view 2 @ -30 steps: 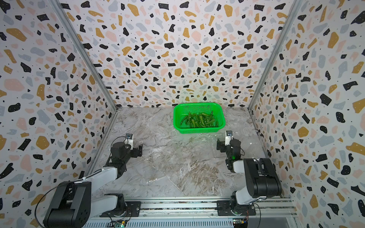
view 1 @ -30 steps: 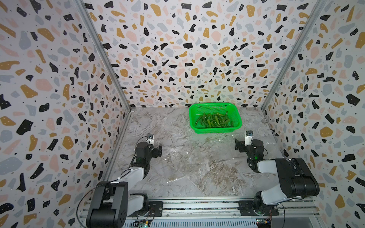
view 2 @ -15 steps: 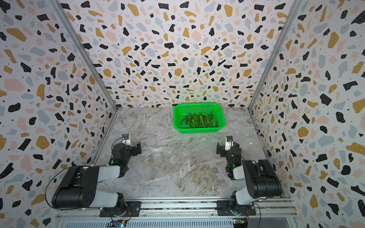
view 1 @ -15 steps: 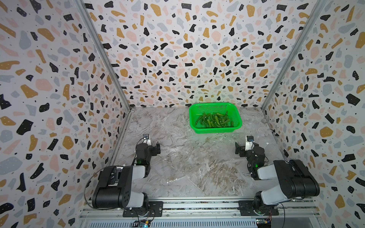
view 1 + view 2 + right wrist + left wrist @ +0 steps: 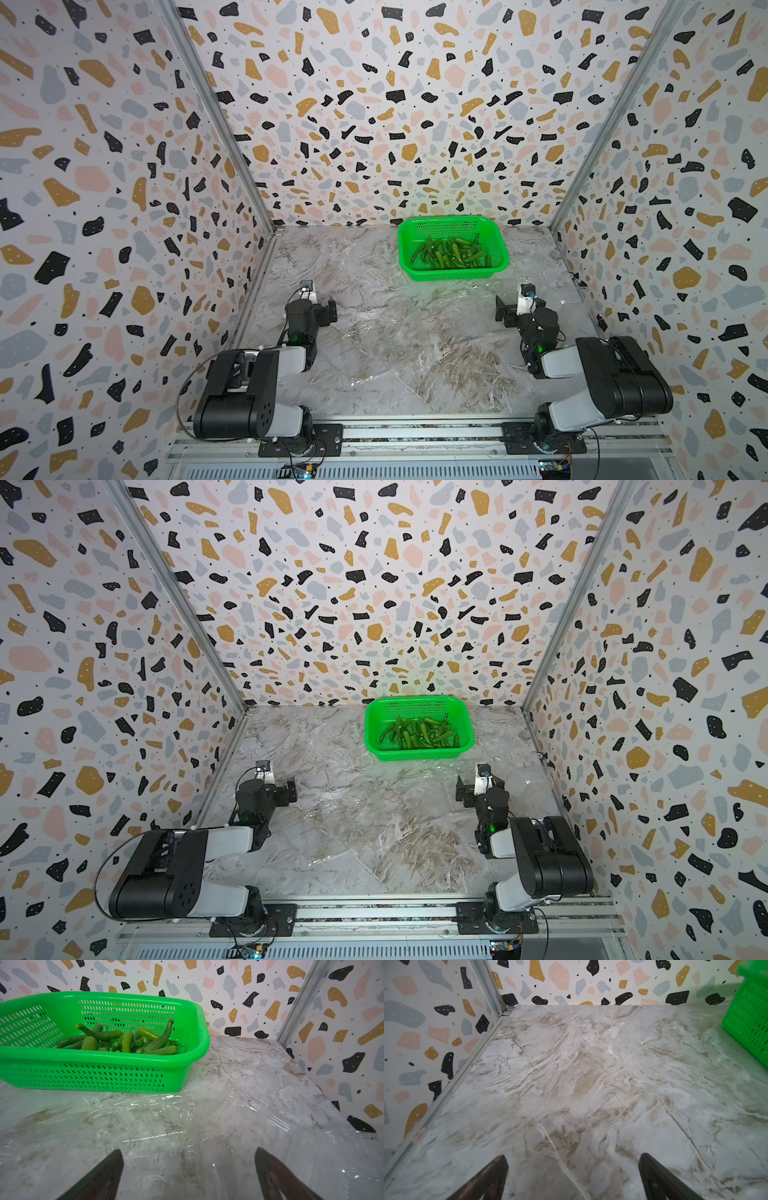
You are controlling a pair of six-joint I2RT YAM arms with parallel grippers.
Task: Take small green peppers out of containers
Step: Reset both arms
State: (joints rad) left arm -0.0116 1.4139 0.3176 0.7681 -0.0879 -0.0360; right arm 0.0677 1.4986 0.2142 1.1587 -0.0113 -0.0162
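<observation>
Left pincer [image 5: 572, 1155]: fingers spread wide, nothing between them, only bare marble table [image 5: 581, 1068] below. In a top view it sits low near the table's left edge [image 5: 326, 311].

Right pincer [image 5: 188, 1149]: also spread wide, gripping nothing. It's near the table's right edge [image 5: 505, 309] and faces the far edge.

Small green peppers [image 5: 451, 253]: all the ones I can see are piled in the green perforated basket [image 5: 453, 272], loosely heaped and overlapping. The right wrist view shows the same pile [image 5: 124, 1041] sitting below the basket rim [image 5: 93, 1057]. The basket stands at the table's far edge, right of centre, and both pincers are well apart from it.

Containers [image 5: 187, 1109]: clear plastic lying on the table directly ahead of and under the right pincer, between it and the basket. No peppers show inside. It's transparent with only glints and ribbing visible, so I can't tell the count or whether the lids are open. In both top views it shows only as faint shine mid-table.
</observation>
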